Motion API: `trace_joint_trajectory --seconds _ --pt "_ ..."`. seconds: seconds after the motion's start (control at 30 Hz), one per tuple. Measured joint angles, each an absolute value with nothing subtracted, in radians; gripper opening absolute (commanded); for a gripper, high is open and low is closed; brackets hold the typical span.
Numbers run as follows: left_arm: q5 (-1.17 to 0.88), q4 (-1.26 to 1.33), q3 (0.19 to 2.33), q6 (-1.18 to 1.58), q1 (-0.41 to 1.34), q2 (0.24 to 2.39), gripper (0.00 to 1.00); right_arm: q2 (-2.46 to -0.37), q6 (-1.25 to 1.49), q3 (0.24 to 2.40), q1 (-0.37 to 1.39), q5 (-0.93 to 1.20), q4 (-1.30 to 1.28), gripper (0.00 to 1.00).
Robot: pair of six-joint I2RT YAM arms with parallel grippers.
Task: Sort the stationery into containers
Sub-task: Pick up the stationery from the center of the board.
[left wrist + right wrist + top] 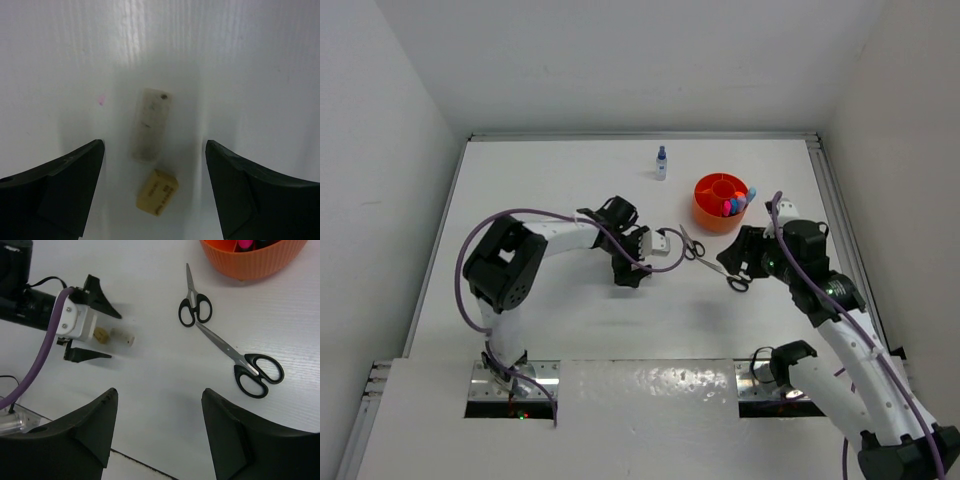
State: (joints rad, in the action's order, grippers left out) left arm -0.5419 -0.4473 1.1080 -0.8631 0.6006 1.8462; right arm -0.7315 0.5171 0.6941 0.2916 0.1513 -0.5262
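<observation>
- Left gripper (155, 145): the jaws stand wide apart and hold nothing. They straddle the long grey eraser (150, 125) and the small beige eraser (157, 192), both lying flat on the table on the left-arm side of the orange tub (255, 262).
- Risk one: the two erasers lie almost end to end. We cannot tell from the wrist view whether they touch. Closing here could trap both, or pinch the tilted beige one at a corner and flick it away.
- Right gripper (159, 392): the jaws are apart and empty, and it hangs over bare table near the scissors.
- Risk two: the small scissors (195, 307) and the large scissors (245, 362) lie between the erasers and the tub, the large blade tip right at the small pair's handles. Lifting one may drag the other.
- Risk three: a low carry from the erasers to the tub crosses those scissors and the right arm's space, so we judge arm contact possible.
- Risk four: the markers (732, 205) already stand in the tub's right-hand compartment, and a loose drop could land an eraser among them.
- The blue-capped bottle (661, 162) stands upright beyond the tub, towards the left-arm side.
</observation>
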Motion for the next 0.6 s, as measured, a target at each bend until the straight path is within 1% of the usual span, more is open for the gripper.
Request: trace_joint_trajectory --seconds 0.1,0.17,0.2,0.27,0.43,0.57,0.6 --pt "-0.534 -0.474 1.191 -0.868 0.601 1.913 0.77 -0.712 0.530 0.686 0.292 0.155 -0.526 0.67" --pt "-0.526 -0.480 1.245 -0.865 0.604 1.952 0.70 -0.701 0.540 0.680 0.292 0.156 -0.527 0.67" --pt "-0.522 -0.480 1.254 -0.864 0.604 1.960 0.61 -0.696 0.543 0.677 0.292 0.155 -0.526 0.67" --pt "-0.508 -0.484 1.261 -0.855 0.609 1.965 0.55 -0.683 0.550 0.672 0.292 0.154 -0.527 0.67" --pt "-0.489 -0.506 1.262 -0.897 0.632 1.964 0.50 -0.646 0.554 0.671 0.292 0.141 -0.526 0.67" --pt "-0.473 -0.520 1.262 -0.938 0.653 1.963 0.38 -0.630 0.554 0.671 0.292 0.128 -0.526 0.67" --pt "-0.466 -0.519 1.262 -0.938 0.659 1.963 0.37 -0.628 0.554 0.671 0.292 0.125 -0.526 0.67"
